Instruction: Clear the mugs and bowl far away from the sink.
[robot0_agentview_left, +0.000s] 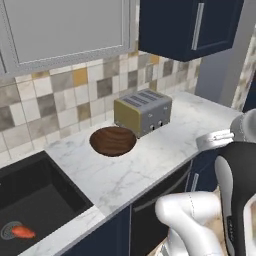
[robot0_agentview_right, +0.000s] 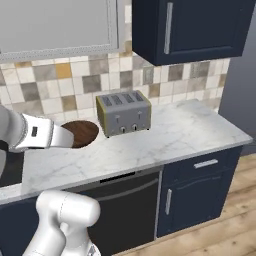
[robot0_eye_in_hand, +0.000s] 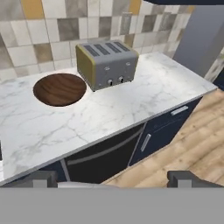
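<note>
The bowl (robot0_agentview_left: 113, 141) just left of the toaster (robot0_agentview_left: 143, 112) reads as dark, grained wood with a soft sheen. The toaster wears brushed silver metal on its front and top, with matt olive panels at the ends. Beneath both, the counter (robot0_agentview_left: 150, 160) is polished white marble, grey-veined and smooth. Behind it, the backsplash tiles (robot0_agentview_left: 60, 100) look matt and stony. The sink (robot0_agentview_left: 35, 195) is flat matt black. Cabinet doors (robot0_agentview_right: 200, 195) show smooth navy paint with satin metal handles.

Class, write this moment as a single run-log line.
gripper: open, holding nothing | bowl: on counter beside toaster | sink: left of bowl
</note>
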